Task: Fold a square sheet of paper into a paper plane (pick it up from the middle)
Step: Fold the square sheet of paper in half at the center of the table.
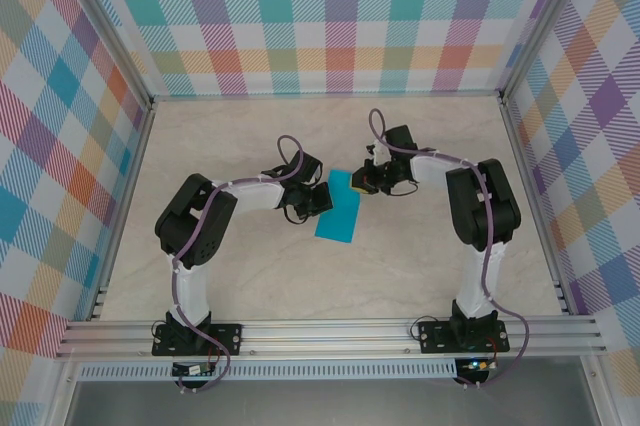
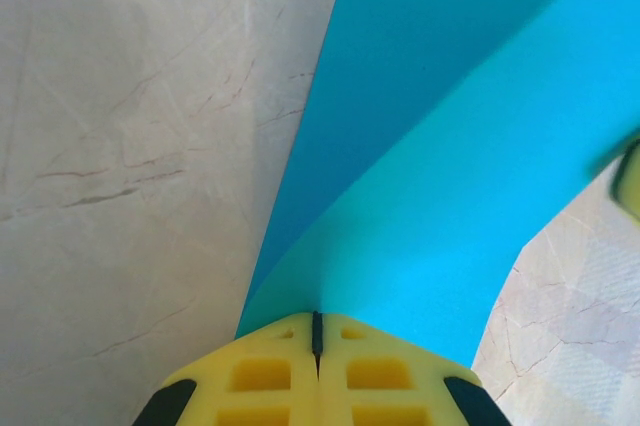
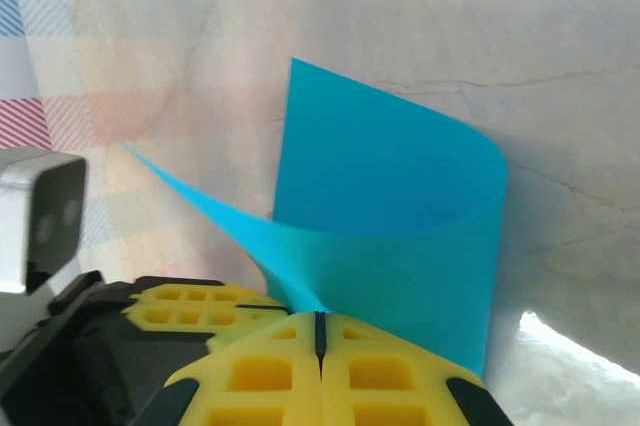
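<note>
The square sheet of paper (image 1: 338, 214) is teal-blue and lies mid-table between the two arms, bent over on itself in a soft curve. My left gripper (image 1: 322, 196) is shut on its left edge; in the left wrist view the yellow fingertips (image 2: 317, 331) pinch the sheet (image 2: 430, 176), which rises away from them. My right gripper (image 1: 366, 179) is shut on the sheet's upper right part. In the right wrist view its jaws (image 3: 320, 324) clamp the curled sheet (image 3: 400, 196), with the left gripper's yellow fingers (image 3: 190, 304) close beside them.
The tabletop (image 1: 250, 276) is pale marble-patterned. Checked walls (image 1: 320, 26) close in the back and both sides. An aluminium rail (image 1: 330, 331) runs along the near edge where the arm bases are bolted.
</note>
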